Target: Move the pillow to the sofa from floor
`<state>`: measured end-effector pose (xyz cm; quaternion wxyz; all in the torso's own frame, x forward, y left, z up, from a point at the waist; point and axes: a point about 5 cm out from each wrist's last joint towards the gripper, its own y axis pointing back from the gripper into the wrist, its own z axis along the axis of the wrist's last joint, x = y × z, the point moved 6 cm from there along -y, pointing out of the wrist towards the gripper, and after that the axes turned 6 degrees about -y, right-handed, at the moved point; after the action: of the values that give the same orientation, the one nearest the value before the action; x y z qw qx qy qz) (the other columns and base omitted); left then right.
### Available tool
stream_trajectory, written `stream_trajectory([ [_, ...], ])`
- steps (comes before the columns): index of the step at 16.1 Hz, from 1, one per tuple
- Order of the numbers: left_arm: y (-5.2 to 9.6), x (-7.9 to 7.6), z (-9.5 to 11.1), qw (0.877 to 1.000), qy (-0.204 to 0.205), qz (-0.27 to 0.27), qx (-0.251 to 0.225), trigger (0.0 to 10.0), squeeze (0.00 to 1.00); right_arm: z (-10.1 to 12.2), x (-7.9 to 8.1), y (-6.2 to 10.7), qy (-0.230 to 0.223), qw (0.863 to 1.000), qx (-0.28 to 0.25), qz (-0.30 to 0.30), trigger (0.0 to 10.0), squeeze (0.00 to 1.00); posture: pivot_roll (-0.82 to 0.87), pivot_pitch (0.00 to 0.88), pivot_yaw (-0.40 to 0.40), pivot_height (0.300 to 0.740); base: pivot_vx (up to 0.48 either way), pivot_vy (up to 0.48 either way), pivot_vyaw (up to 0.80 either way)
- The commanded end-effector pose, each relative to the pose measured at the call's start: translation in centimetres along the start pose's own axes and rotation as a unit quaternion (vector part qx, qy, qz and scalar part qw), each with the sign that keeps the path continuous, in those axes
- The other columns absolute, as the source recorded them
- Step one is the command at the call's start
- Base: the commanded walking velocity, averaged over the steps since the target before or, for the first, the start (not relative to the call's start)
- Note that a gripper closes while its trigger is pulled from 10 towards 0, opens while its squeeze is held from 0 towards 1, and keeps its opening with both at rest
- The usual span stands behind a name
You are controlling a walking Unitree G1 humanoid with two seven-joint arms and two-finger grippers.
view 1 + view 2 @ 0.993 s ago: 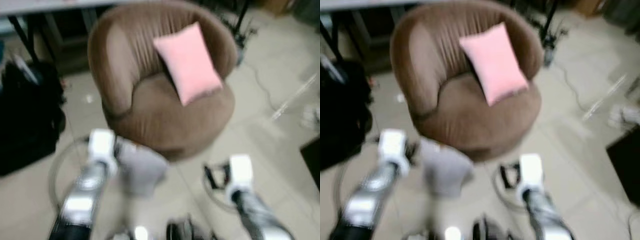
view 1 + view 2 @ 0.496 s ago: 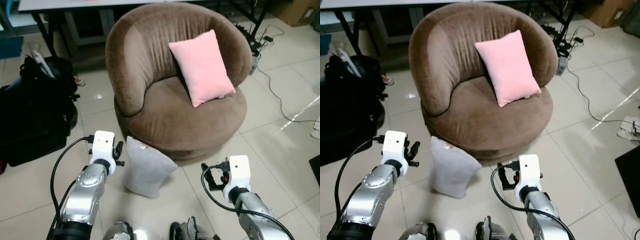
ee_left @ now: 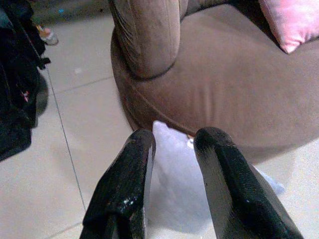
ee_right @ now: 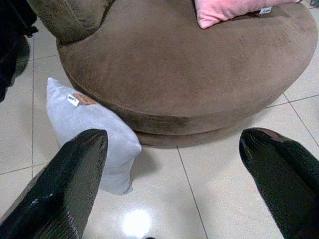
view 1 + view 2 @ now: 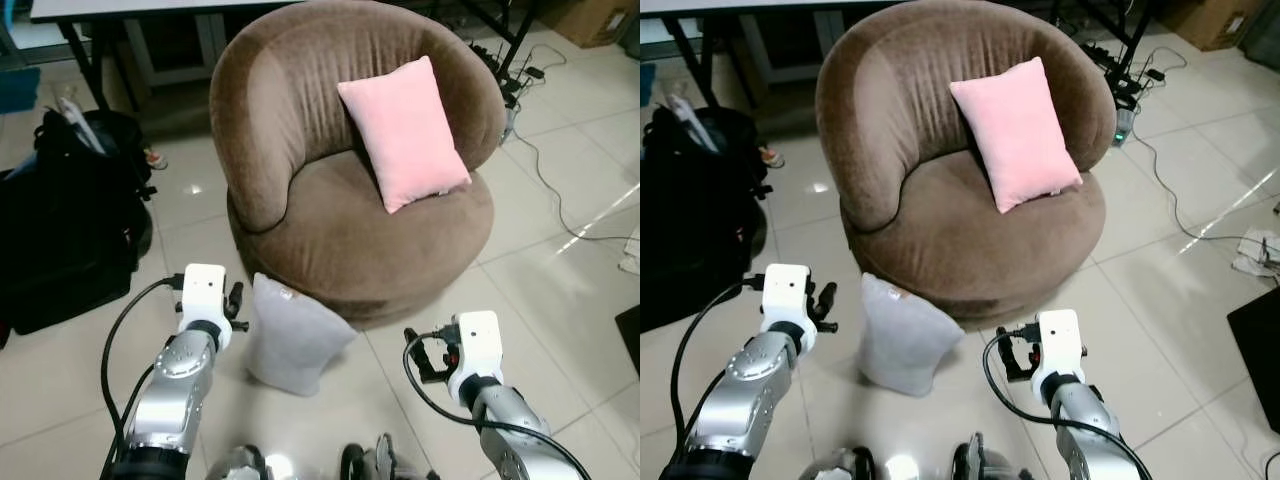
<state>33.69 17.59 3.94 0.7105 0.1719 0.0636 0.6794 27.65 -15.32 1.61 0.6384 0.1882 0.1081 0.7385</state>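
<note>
Nothing lifted yet: grey pillow (image 5: 292, 335) on floor against sofa (image 5: 350, 160) base, just ahead of left gripper (image 3: 172, 149), jaws slightly parted, empty; right gripper (image 4: 174, 144) spread wide, empty.

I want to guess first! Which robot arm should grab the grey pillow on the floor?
Probably the left. The left gripper is right beside the grey pillow, jaws open and pointing at it. The right gripper points more at the sofa.
</note>
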Motion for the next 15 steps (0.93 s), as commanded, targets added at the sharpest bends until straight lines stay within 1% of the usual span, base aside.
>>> stream_trajectory([
  [1, 0.0, 0.1, -0.4, 1.0, -0.004, 0.008, 0.004, 10.0, 0.0, 0.0, -0.5, 0.3, 0.0, 1.0, -0.001, -0.005, 10.0, 0.0, -0.09, 0.177, -0.076, 0.74, 0.442, 0.0, 0.0],
  [2, 0.0, 0.3, -0.3, 1.0, -0.003, 0.015, 0.001, 10.0, 0.0, 0.0, -0.5, 0.3, 0.0, 1.0, 0.001, -0.004, 10.0, 0.0, -0.1, 0.179, -0.078, 0.74, 0.439, 0.0, 0.0],
  [3, 0.0, 0.2, -0.4, 1.0, -0.003, 0.015, 0.003, 10.0, 0.0, -0.1, -0.5, 0.2, 0.0, 1.0, 0.001, -0.004, 10.0, 0.0, -0.1, 0.179, -0.078, 0.74, 0.0, 0.0, 0.0],
  [4, -0.1, 0.2, -0.5, 1.0, -0.022, 0.02, 0.007, 10.0, 0.0, -0.2, -0.5, 0.2, 0.0, 1.0, 0.003, -0.004, 10.0, 0.0, -0.1, 0.179, -0.078, 0.74, 0.0, 0.0, 0.0],
  [6, -0.3, -0.2, -1.0, 0.999, -0.038, 0.008, 0.018, 10.0, 0.0, -0.3, -0.6, 0.2, -0.001, 1.0, 0.005, -0.005, 10.0, 0.0, -0.1, 0.18, -0.074, 0.74, 0.0, 0.0, 0.0],
  [10, -0.4, 0.3, -1.1, 0.999, -0.041, 0.008, 0.02, 10.0, 0.0, -0.7, -0.7, 0.3, -0.004, 1.0, 0.008, -0.007, 10.0, 0.0, -0.1, 0.185, -0.066, 0.74, 0.0, 0.0, 0.0],
  [11, -0.4, 0.5, -1.0, 0.999, -0.05, 0.01, 0.018, 10.0, 0.0, -0.9, -0.6, 0.4, -0.005, 1.0, 0.009, -0.008, 10.0, 0.0, -0.11, 0.187, -0.064, 0.74, 0.0, 0.0, 0.0],
  [12, -0.4, 0.5, -0.9, 0.999, -0.045, 0.009, 0.015, 10.0, 0.0, -0.9, -0.6, 0.4, -0.005, 1.0, 0.01, -0.007, 10.0, 0.0, -0.11, 0.188, -0.064, 0.74, 0.0, 0.0, 0.0],
  [13, -0.4, 0.6, -0.7, 0.999, -0.032, 0.01, 0.011, 10.0, 0.0, -1.1, -0.5, 0.4, -0.007, 1.0, 0.011, -0.007, 10.0, 0.0, -0.11, 0.189, -0.063, 0.74, 0.461, 0.0, 0.0],
  [15, -0.5, 0.7, -0.7, 0.999, -0.028, 0.013, 0.011, 10.0, 0.0, -1.1, -0.5, 0.4, -0.007, 1.0, 0.011, -0.006, 10.0, 0.0, -0.11, 0.19, -0.064, 0.74, 0.458, 0.0, 0.0],
])
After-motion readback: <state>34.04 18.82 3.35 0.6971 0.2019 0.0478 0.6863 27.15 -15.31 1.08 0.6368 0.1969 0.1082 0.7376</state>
